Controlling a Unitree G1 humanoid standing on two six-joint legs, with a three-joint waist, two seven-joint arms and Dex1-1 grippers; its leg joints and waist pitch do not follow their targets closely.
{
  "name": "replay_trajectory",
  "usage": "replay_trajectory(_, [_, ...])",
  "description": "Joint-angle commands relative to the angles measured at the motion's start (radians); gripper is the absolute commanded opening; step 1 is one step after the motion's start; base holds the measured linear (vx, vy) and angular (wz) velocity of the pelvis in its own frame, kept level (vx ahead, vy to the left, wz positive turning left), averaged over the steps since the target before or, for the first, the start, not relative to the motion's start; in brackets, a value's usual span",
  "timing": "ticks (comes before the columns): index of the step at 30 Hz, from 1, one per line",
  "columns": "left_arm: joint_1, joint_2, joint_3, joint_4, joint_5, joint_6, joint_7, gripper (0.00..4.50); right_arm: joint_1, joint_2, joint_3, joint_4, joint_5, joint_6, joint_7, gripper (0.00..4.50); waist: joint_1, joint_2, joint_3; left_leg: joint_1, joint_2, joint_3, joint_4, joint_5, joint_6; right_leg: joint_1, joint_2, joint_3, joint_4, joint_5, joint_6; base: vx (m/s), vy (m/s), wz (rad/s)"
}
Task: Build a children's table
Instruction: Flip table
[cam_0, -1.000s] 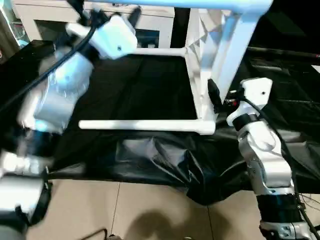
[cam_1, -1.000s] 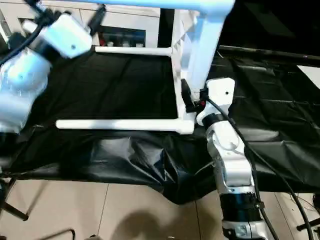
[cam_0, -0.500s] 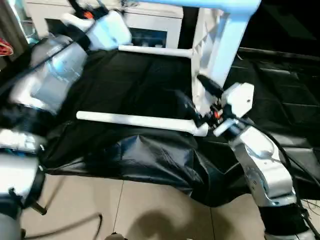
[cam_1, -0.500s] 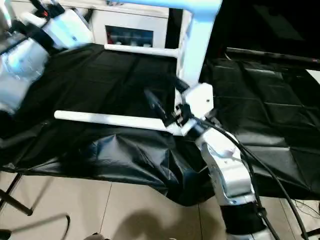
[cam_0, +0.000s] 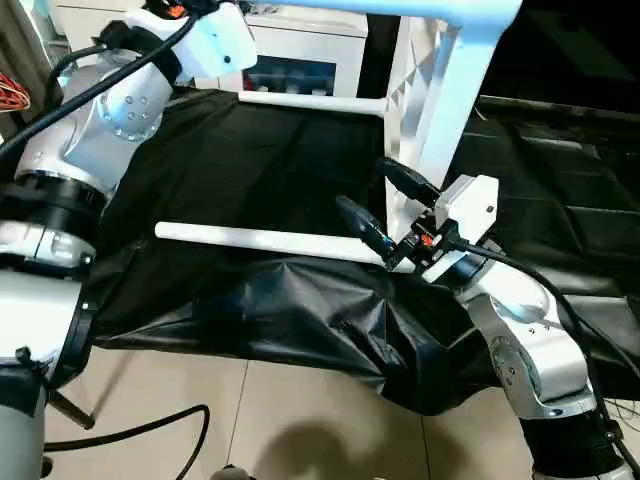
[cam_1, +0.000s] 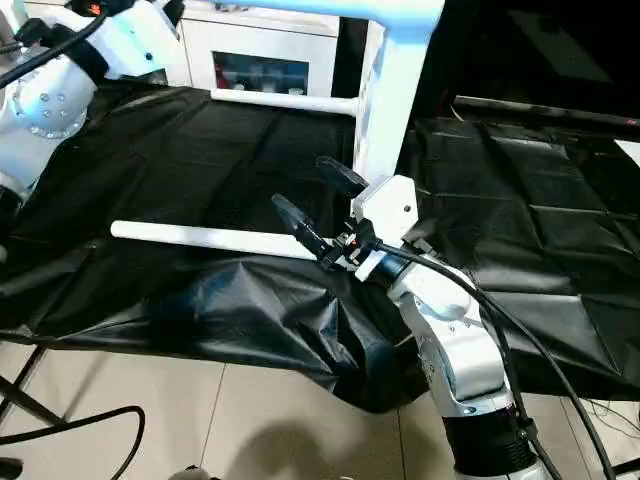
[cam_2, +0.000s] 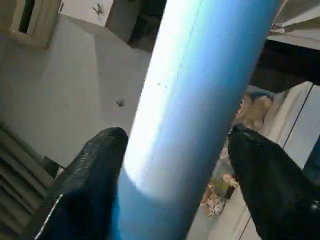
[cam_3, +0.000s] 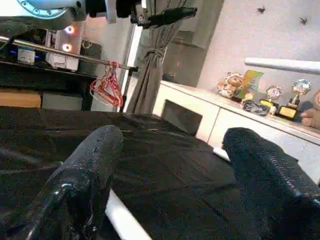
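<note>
Since the earlier frame, the right gripper (cam_0: 385, 205) has moved sideways near the table top (cam_0: 440, 80), fingers spread and empty. One leg (cam_2: 195, 95) is clamped by the left gripper (cam_2: 175, 165).

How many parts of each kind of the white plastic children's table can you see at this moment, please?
Long white tapered tube legs: 4 (two lower, two upper)
White ribbed rectangular table top: 1
Total: 5
</note>
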Motion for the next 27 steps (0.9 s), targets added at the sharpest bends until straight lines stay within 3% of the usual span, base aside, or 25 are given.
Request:
replay_trajectory(1, [-0.019,-0.01,-0.018,0.033,-0.003,-0.01,-0.025,3.34,0.008,0.001,-0.002,-0.035,0.028,0.016,0.009,3.65,0.003,0.02,-0.066,0.01,0.023,-0.013,-0.072,-0.141,-0.054,0.055,-0.089,0.044,-0.068,-0.04,-0.144,0.0,0.0,0.0])
replay_trajectory(9, [-0.046,-0.009,-0.028,0.077,0.002,-0.03,-0.027,2.69,0.018,0.008,0.012,-0.06,0.071,0.038,0.05,3.65,0.009,0.02,-0.064,0.012,0.026,-0.015,-0.074,-0.166,-0.056,0.051,-0.093,0.045,-0.072,-0.083,-0.142,0.0,0.0,0.0])
replay_trajectory(14, [-0.057,-0.014,-0.025,0.085,-0.028,-0.029,-0.105,2.3,0.019,0.009,0.013,-0.055,0.068,0.036,0.05,3.65,0.016,0.02,-0.064,0.013,0.028,-0.015,-0.076,-0.165,-0.06,0.049,-0.094,0.045,-0.071,-0.081,-0.141,0.0,0.0,0.0])
replay_trajectory(20, [-0.048,-0.053,0.058,0.053,-0.191,0.099,-0.281,2.06,0.02,0.006,0.011,-0.052,0.065,0.039,0.053,3.65,0.021,0.018,-0.062,0.013,0.028,-0.013,-0.076,-0.164,-0.06,0.05,-0.098,0.046,-0.072,-0.094,-0.152,0.0,0.0,0.0])
replay_trajectory(27, [-0.041,-0.109,0.163,0.004,-0.333,0.256,-0.317,2.04,0.022,-0.001,0.009,-0.042,0.064,0.037,0.058,3.65,0.038,0.019,-0.061,0.012,0.027,-0.009,-0.074,-0.146,-0.039,0.048,-0.098,0.047,-0.074,-0.126,-0.149,0.0,0.0,0.0])
